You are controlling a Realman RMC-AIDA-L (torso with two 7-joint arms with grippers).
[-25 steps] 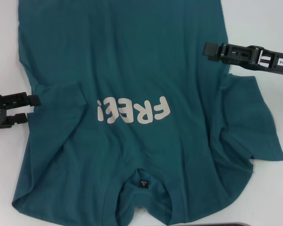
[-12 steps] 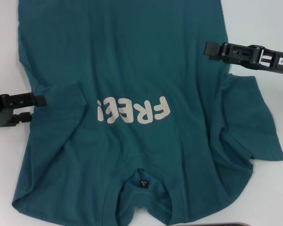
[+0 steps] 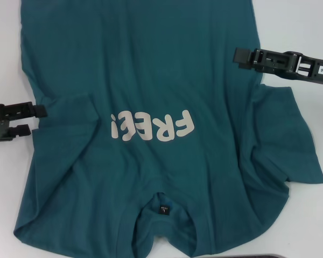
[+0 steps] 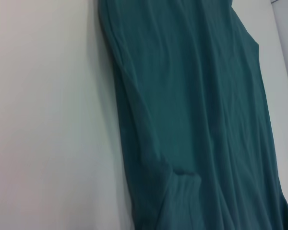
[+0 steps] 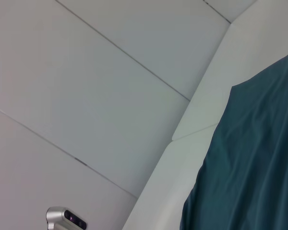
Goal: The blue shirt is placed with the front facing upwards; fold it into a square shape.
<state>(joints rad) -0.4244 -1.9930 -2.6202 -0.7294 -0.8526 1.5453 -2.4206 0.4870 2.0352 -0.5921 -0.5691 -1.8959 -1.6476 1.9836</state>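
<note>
A: Where is the blue shirt (image 3: pixel 151 107)?

B: Spread flat on the white table (image 3: pixel 301 27), chest up, filling most of the head view. The collar sits at six o'clock and the hem runs off at twelve. The right sleeve (image 3: pixel 290 145) lies out at about four o'clock; the left sleeve (image 3: pixel 64 115) is tucked over the body at nine. The cream letters (image 3: pixel 153 126) read upside down across the middle.

A: So which step is in hand?

B: I judge it the opening side fold. No long edge is turned in yet, so the square is barely begun.

A: And the grippers?

B: The left gripper (image 3: pixel 35 119) sits at nine o'clock, its two fingers parted, tips just at the shirt's side edge by the tucked sleeve, holding nothing that I can see. The right gripper (image 3: pixel 238 56) reaches in at two o'clock over the opposite side edge; whether it has cloth pinched I cannot tell from here.

A: What does the next move call for?

B: Probably each gripper taking a side edge and carrying it toward the middle, keeping the cloth flat.
</note>
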